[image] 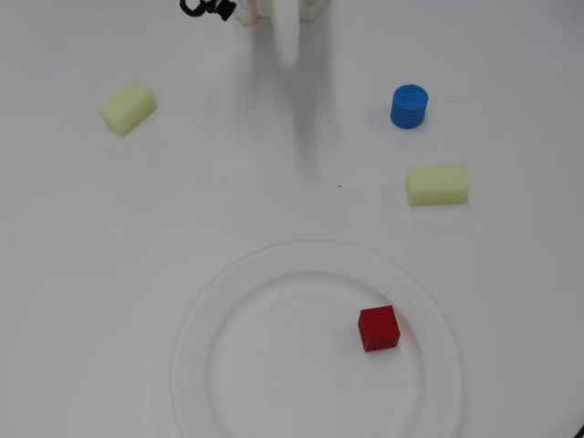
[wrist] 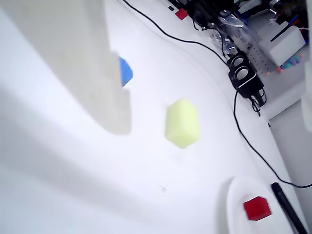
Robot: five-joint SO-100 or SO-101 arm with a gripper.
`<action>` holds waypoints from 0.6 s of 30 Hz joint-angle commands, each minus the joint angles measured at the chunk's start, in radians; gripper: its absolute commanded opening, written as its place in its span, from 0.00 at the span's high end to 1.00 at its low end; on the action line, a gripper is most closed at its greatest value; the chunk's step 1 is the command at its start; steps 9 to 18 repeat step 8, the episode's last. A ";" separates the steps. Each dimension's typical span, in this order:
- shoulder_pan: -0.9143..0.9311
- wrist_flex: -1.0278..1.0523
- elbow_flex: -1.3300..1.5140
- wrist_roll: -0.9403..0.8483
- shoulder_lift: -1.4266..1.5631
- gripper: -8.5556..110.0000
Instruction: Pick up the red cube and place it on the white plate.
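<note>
The red cube [image: 379, 328] sits on the white plate [image: 189, 347], in its right half, with nothing touching it. In the wrist view the cube [wrist: 257, 208] shows on the plate [wrist: 235, 197] at the bottom right. My gripper [image: 287, 50] is at the top edge of the overhead view, far from the plate and above bare table. One white, blurred finger [wrist: 100, 73] shows at the left of the wrist view and part of the other at its right edge, so the jaws stand apart. Nothing is seen in them.
A blue cylinder [image: 409, 106] and a pale yellow-green block [image: 437, 184] lie right of the arm, and another pale block [image: 129, 108] lies to the left. In the wrist view, black cables [wrist: 243, 136] and a small black device lie on the table.
</note>
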 commanded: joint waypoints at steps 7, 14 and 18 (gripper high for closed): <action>-0.035 -0.094 0.239 0.018 0.084 0.84; -0.037 -0.098 0.255 0.018 0.084 0.88; -0.037 -0.098 0.255 0.018 0.084 0.88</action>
